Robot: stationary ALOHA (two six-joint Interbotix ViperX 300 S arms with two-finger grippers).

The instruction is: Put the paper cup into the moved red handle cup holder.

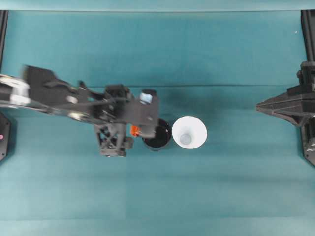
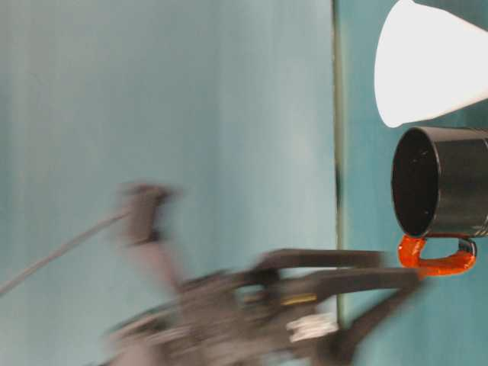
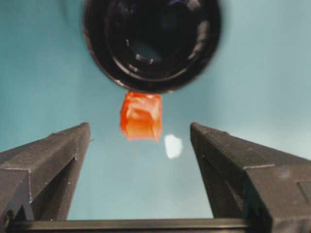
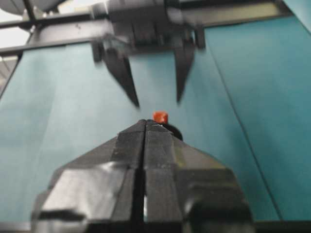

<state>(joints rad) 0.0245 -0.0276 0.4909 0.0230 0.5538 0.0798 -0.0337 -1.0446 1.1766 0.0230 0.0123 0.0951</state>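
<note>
Upright, empty paper cup (image 1: 189,132) beside empty red handle cup holder (image 1: 158,136), left jaws wide apart, right jaws closed

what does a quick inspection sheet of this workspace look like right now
surface: teal table, bare around the two cups
job's things: white paper cup upright beside the black holder, not in it; holder's red handle faces the left claw
clutter: nothing seen
grippers: left claw open, handle just ahead of its tips, untouched; right claw shut, parked at the right edge
cables: thin line along the left arm, blurred
surroundings: black frame posts at the table edges
</note>
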